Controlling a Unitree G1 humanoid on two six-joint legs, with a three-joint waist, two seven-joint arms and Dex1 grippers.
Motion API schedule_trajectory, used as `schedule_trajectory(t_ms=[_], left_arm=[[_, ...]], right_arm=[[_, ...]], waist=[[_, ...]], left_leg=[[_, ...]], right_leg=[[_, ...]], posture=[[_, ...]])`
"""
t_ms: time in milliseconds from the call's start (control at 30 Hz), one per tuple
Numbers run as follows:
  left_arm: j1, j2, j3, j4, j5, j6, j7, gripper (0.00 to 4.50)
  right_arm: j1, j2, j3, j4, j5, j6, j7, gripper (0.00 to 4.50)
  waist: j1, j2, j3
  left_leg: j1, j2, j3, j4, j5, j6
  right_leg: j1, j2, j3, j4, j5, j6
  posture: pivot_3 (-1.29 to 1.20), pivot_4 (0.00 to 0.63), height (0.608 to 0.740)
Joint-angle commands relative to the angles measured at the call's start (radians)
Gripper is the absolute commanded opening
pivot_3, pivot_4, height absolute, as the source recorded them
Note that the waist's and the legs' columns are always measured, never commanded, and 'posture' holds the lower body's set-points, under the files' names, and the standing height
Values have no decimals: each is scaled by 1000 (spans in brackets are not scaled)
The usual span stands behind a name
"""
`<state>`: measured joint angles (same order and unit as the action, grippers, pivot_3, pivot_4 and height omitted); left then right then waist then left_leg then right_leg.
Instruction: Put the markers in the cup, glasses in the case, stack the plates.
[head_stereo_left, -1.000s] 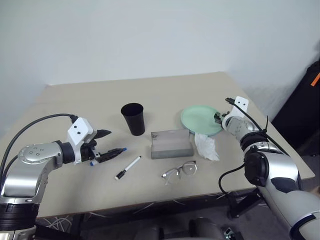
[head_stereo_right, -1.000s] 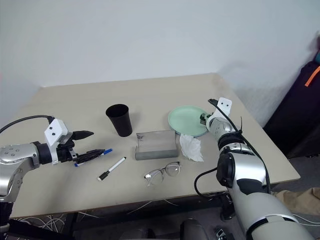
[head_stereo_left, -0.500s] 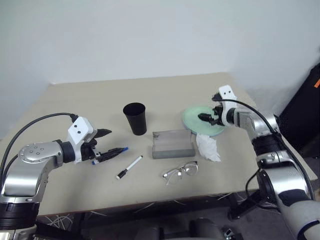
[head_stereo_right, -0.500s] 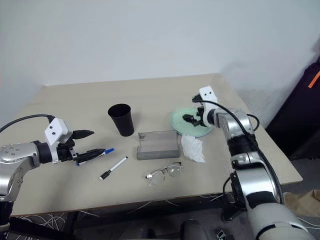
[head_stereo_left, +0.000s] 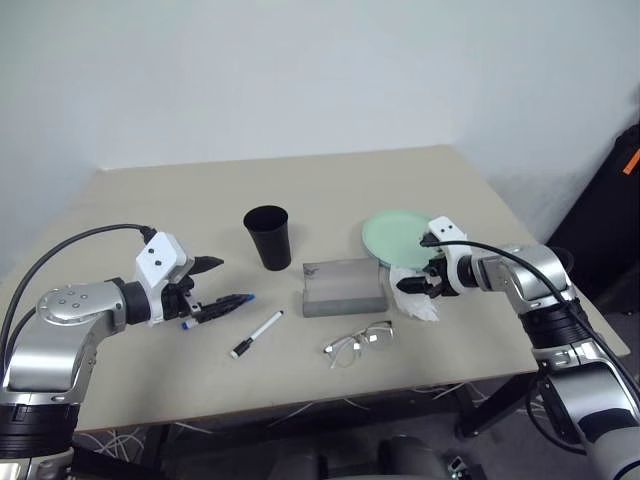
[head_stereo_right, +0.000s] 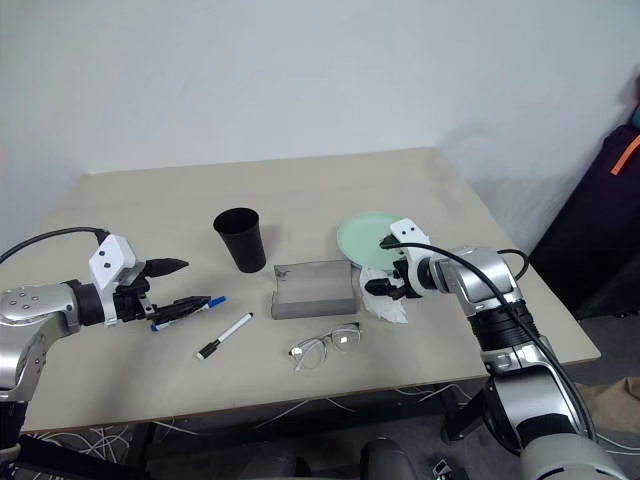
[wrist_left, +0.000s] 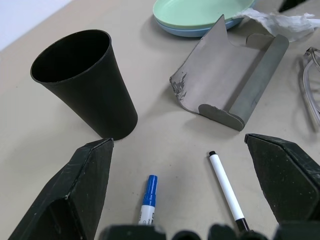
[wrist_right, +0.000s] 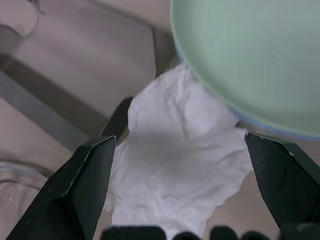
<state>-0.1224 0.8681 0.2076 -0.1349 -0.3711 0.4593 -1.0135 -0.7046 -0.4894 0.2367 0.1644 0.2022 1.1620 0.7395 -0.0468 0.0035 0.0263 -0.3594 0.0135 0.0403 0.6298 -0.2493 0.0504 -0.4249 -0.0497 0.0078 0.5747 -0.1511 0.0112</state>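
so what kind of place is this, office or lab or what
Probably a lab or test room, not a lived-in office: a bare beige table against a plain white wall, loose cables under the table's front edge, and a few staged props like the black cup.

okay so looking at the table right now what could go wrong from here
The right end effector hangs open over the tissue; closing could nudge the plates beside it. The case lies open near the glasses, so a sweep might knock either. The left end effector is open above the blue marker, which could roll.
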Motion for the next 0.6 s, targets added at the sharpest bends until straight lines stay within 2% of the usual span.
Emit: schedule_trajectory(t_ms=[33, 367, 567, 600], left_arm=[[-23, 7, 10, -10, -15, -10, -4, 4500], [27, -10, 97, -53, -163, -51, -132, 4500], [31, -11, 104, -48, -185, -63, -137, 4500], [33, -10, 103, -47, -183, -64, -137, 4500]], right_arm=[[-3, -11, 24, -9, -19, -54, -8, 4469], [-10, 53, 54, 97, -46, -127, -44, 4469], [-15, 82, 61, 139, -59, -150, -52, 4469], [-15, 87, 63, 148, -64, -159, -54, 4307]], waist=[[0, 0, 0], [-1, -1, 0], [-1, -1, 0], [-1, -2, -1]], left_leg=[[0, 0, 0, 0, 0, 0], [-1, 0, 0, 0, 1, 2], [0, 0, 0, 0, 1, 2], [0, 0, 0, 1, 1, 2]], right_leg=[[0, 0, 0, 0, 0, 0], [-1, 0, 0, 0, 0, 0], [0, 0, 0, 0, 0, 0], [1, 0, 0, 0, 0, 0]], posture=[[0, 0, 731], [0, 0, 731], [0, 0, 731], [0, 0, 731]])
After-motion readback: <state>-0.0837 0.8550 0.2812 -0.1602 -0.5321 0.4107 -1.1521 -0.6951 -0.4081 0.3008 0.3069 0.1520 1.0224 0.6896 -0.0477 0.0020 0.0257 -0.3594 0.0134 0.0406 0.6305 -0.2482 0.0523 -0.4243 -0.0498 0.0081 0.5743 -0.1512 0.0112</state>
